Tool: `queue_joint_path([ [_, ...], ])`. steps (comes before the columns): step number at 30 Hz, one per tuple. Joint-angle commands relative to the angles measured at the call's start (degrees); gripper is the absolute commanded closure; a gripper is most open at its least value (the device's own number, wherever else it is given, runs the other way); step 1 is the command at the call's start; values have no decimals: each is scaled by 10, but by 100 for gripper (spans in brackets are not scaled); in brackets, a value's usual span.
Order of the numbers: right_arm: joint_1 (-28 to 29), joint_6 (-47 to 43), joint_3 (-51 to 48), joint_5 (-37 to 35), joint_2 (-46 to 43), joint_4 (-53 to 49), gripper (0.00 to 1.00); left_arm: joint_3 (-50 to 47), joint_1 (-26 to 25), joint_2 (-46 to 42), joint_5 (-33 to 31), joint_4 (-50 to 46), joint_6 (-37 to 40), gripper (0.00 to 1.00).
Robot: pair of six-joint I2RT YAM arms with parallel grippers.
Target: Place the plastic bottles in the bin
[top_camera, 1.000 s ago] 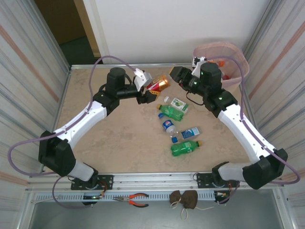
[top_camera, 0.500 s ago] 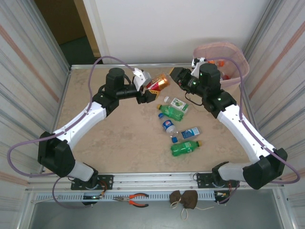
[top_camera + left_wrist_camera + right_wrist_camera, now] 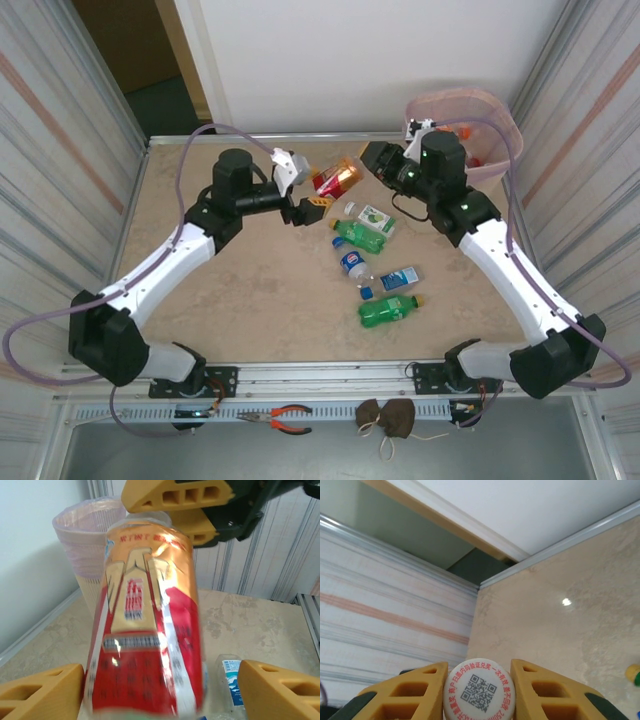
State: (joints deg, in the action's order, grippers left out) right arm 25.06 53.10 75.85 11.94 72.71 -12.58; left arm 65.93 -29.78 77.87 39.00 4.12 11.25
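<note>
**Two grippers at one bottle.** My left gripper [image 3: 160, 675] stands wide. Its two orange fingers [image 3: 45, 692] flank the red-and-gold bottle [image 3: 145, 630]: one lies just beside the label, and the other stands apart from it across a clear gap. The bottle runs lengthwise out from between these fingers to my right gripper [image 3: 479, 672], whose fingers are closed on its far end. There the white cap [image 3: 479, 692], printed with a square code, sits between the two fingers, flush against both. The bin [image 3: 85, 535] stands beyond my left fingertips, past the bottle and off to one side; in the overhead view it is just behind my right gripper. Five loose bottles [image 3: 360, 235] lie on the table [image 3: 250, 280], on the near side of both sets of fingers and apart from them.
</note>
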Motion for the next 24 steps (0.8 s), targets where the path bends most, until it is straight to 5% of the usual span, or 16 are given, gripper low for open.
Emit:
queue_joint_path([
  [1, -31, -43, 35, -27, -26, -23, 71, -16, -4, -39, 15, 12, -8, 20],
  [17, -231, -140, 128, -50, -10, -51, 72, -42, -3, -78, -15, 9, -46, 19],
  [24, -263, -344, 158, -110, 46, -7, 73, -39, -4, -77, -15, 7, -51, 19],
])
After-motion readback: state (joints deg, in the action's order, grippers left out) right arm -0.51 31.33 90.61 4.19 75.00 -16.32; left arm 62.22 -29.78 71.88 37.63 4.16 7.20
